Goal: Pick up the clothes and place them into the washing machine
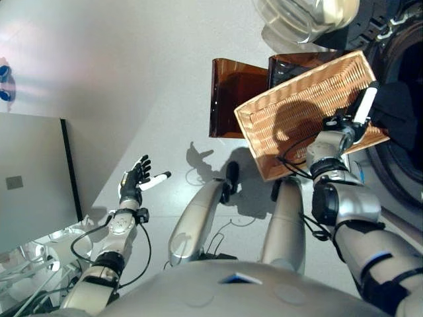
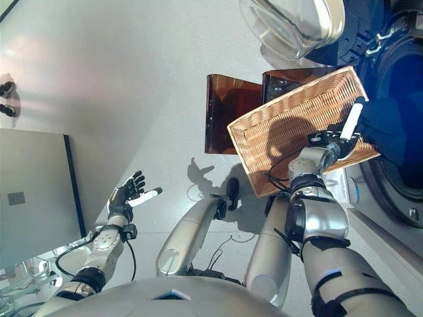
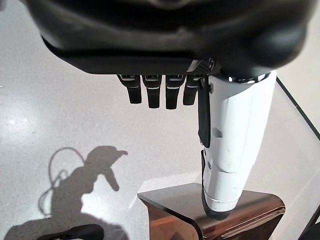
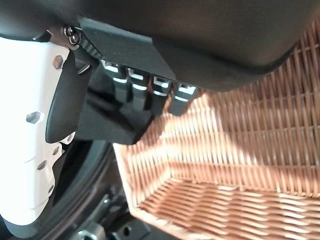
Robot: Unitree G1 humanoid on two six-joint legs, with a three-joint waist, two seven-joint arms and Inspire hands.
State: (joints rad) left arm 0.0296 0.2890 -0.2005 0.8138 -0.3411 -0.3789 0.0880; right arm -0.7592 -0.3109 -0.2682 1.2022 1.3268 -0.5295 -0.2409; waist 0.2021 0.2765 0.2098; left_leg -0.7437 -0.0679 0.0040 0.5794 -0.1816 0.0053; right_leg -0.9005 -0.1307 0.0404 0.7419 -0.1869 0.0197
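The right hand (image 2: 334, 140) reaches over the far edge of a wicker basket (image 2: 291, 135) toward the round mouth of the washing machine (image 2: 396, 125), which stands at the right side of the floor. In the right wrist view its fingers (image 4: 142, 97) are straight and spread open by a piece of dark cloth (image 4: 107, 117) that lies over the basket's rim, between the basket and the machine's opening; the white-covered thumb (image 4: 30, 135) stands beside the cloth. The fingers do not pinch the cloth; whether they rest against it cannot be told from these pictures. From the head views the dark cloth (image 1: 396, 105) shows as a black mass just past the basket's far edge, at the mouth of the drum. The inside of the basket that shows is bare weave, with the shadow of the hand across it. The basket sits tilted, resting on two brown see-through stands (image 1: 231, 96) that are on the grey floor (image 1: 132, 66). The machine's glass door (image 2: 294, 23) hangs open at the far side, above the basket. The left hand (image 1: 135, 178) is held out low over the floor, well apart from the basket and the machine, with its fingers straight and spread and nothing in it. A grey cabinet (image 1: 30, 178) stands at the left edge of the floor, near the left arm.
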